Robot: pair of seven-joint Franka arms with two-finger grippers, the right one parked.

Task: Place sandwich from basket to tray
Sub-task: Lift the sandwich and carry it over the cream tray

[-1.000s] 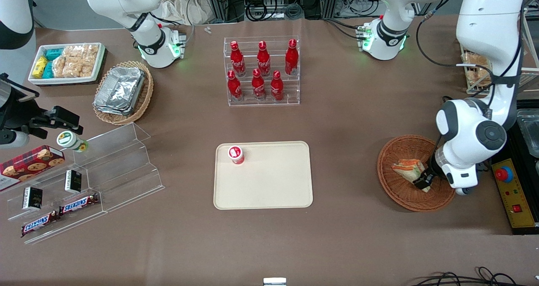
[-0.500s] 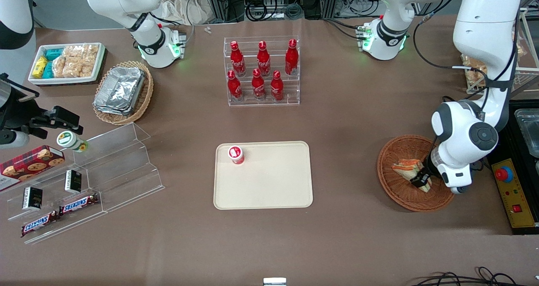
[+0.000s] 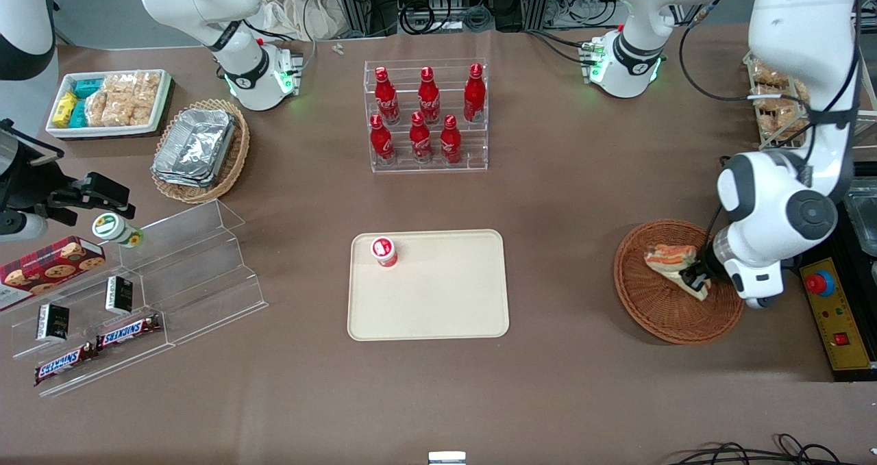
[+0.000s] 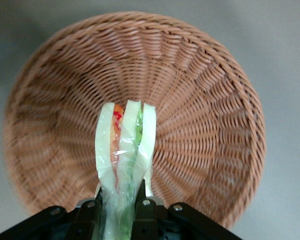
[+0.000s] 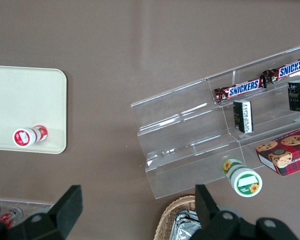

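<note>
Sandwich (image 3: 675,261): pinched edge-on in gripper (image 3: 697,280), above reddish-brown basket (image 3: 644,311), right of frame; tray (image 3: 445,300) at centre.

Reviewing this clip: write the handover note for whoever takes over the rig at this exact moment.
Gripper: shut on the sandwich, over the basket.
Sandwich: clamped at one end between the fingers; the wrist view shows it edge-on above the basket floor, apparently lifted.
Tray: toward the table's middle, holding only a small red-capped bottle near one corner.
Done: grasp.
Left: carry the sandwich to the tray, set it on the bare area, release.
</note>
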